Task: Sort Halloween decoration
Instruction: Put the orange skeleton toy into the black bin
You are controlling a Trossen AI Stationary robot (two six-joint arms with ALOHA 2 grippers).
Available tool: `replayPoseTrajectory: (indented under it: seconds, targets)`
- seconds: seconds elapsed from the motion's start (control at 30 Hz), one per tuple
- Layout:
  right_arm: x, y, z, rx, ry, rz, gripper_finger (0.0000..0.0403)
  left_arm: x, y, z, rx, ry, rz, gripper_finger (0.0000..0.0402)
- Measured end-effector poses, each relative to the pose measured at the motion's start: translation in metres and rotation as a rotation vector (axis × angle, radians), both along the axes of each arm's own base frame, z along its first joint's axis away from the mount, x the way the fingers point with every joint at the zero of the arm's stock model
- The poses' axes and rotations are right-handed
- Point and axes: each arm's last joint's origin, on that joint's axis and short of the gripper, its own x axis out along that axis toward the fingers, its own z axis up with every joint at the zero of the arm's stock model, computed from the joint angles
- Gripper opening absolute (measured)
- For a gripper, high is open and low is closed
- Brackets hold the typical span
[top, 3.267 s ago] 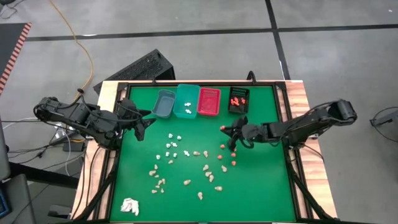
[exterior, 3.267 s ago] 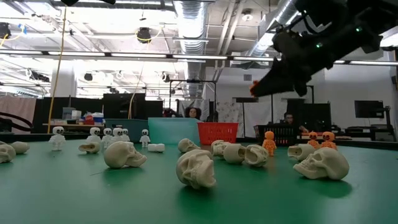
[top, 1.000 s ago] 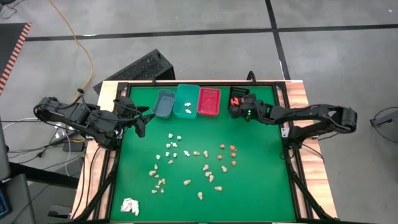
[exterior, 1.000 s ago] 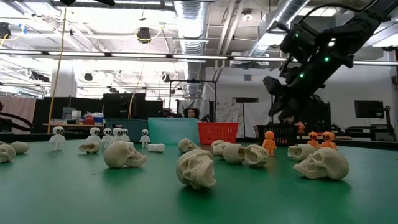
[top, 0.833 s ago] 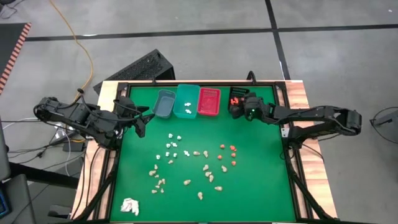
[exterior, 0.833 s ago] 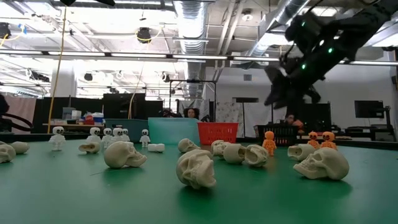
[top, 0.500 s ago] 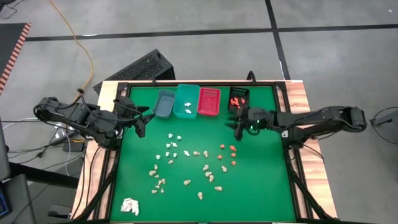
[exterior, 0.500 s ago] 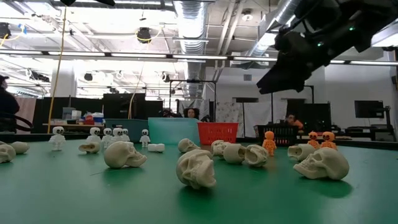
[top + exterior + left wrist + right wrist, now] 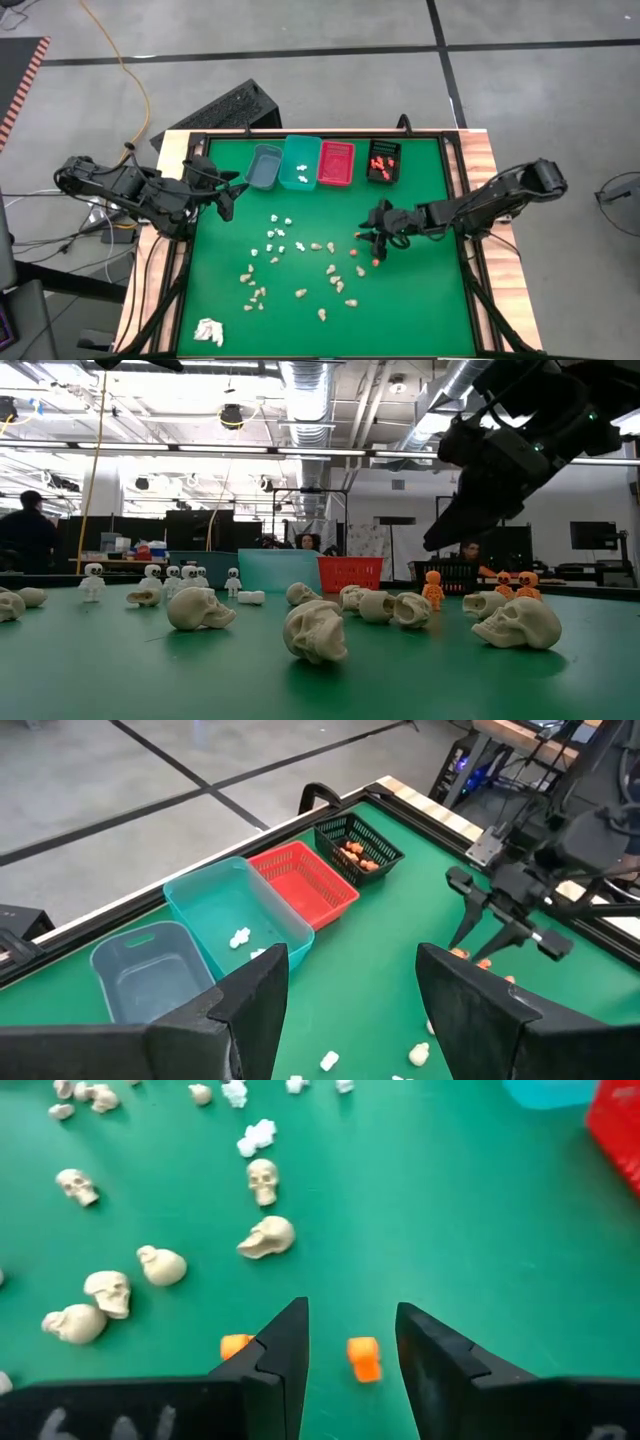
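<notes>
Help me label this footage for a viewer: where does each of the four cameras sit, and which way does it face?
High: overhead, looking straight down on the green table; both arms show.
Low: at tabletop height, level across skulls into the room; the right gripper hangs in from above.
Left wrist: on the left arm, facing the bins; its open fingers show.
Right wrist: looks down between its open fingers at an orange piece.
Shared: the black bin appears in the high and left wrist views.

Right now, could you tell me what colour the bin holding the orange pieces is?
Black, a mesh bin; the left wrist view shows it best.
</notes>
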Motion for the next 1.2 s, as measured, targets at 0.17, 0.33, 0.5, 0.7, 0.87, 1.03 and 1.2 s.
replayPoseTrajectory:
  seconds: [0.17, 0.33, 0.5, 0.7, 0.87, 1.03, 1.2]
  targets:
    - [0.004, 0.001, -0.010, -0.006, 0.028, -0.023, 0.0146, 0.000, 0.000, 0.000, -0.002, 0.000, -0.001, 0.0210]
    - [0.007, 0.000, -0.021, -0.018, 0.072, -0.037, 0.0146, 0.000, 0.000, 0.000, -0.003, 0.000, -0.002, 0.0210]
    - [0.011, 0.001, -0.031, -0.011, 0.097, -0.040, 0.0146, 0.000, 0.000, 0.000, -0.003, 0.003, -0.003, 0.0210]
    - [0.014, 0.002, -0.042, 0.021, 0.114, -0.067, 0.0141, -0.001, 0.000, -0.001, 0.002, 0.015, -0.002, 0.0210]
    - [0.015, 0.000, -0.044, 0.035, 0.120, -0.092, 0.0124, -0.001, 0.000, -0.002, 0.004, 0.021, -0.002, 0.0210]
    - [0.015, -0.002, -0.042, 0.038, 0.131, -0.131, 0.0088, -0.001, 0.000, -0.002, 0.004, 0.021, -0.002, 0.0210]
    - [0.019, -0.002, -0.038, 0.049, 0.128, -0.142, 0.0036, -0.001, 0.000, -0.002, 0.005, 0.021, -0.001, 0.0210]
